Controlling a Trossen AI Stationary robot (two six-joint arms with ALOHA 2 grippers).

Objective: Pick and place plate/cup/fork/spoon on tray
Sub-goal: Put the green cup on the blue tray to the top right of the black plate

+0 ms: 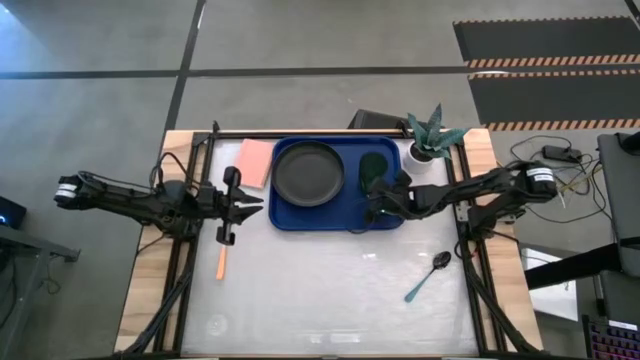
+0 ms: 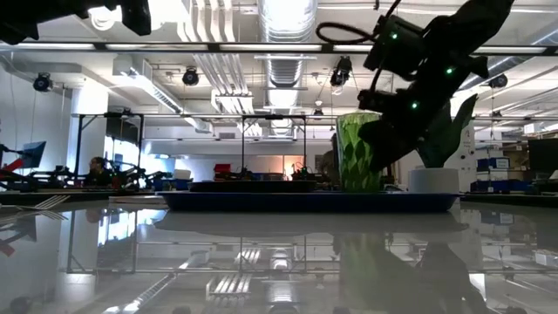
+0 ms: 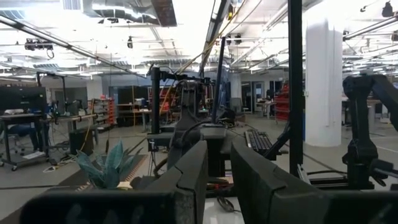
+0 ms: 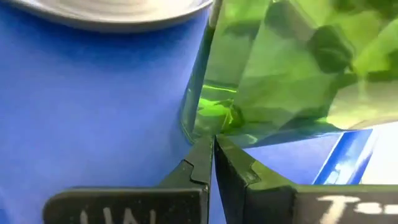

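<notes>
Nearest the front edge of the worktop (image 1: 330, 300) lay the spoon (image 1: 428, 276), bowl up toward the right arm and teal handle angled down, well clear of the tray and untouched. Further in on the left side, the fork (image 1: 221, 262) showed only its orange handle below the left gripper (image 1: 246, 204), which hung above it; its jaws read as close together in the left wrist view, with nothing between them.

Beyond these sat the tray (image 1: 290, 218), with the plate (image 1: 309, 172) already resting in its left half. The cup (image 1: 374, 166) stood upright on the tray floor in the right half, beside the plate and apart from it. The right gripper (image 1: 372, 196) sat right at the cup. In the right wrist view its jaws met with no gap, just short of the cup's base rather than around it, so the cup looked released.

By that reading, the cup placement was ending, and the plate was done. The next move called for the right arm to shift the cup toward the back of the tray with its jaws shut, then go for the spoon; the left arm needed to drop onto the fork handle with its jaws spread.

At the far right corner stood a potted plant (image 1: 433, 133), and a pink rectangle (image 1: 254, 162) lay left of the tray.
</notes>
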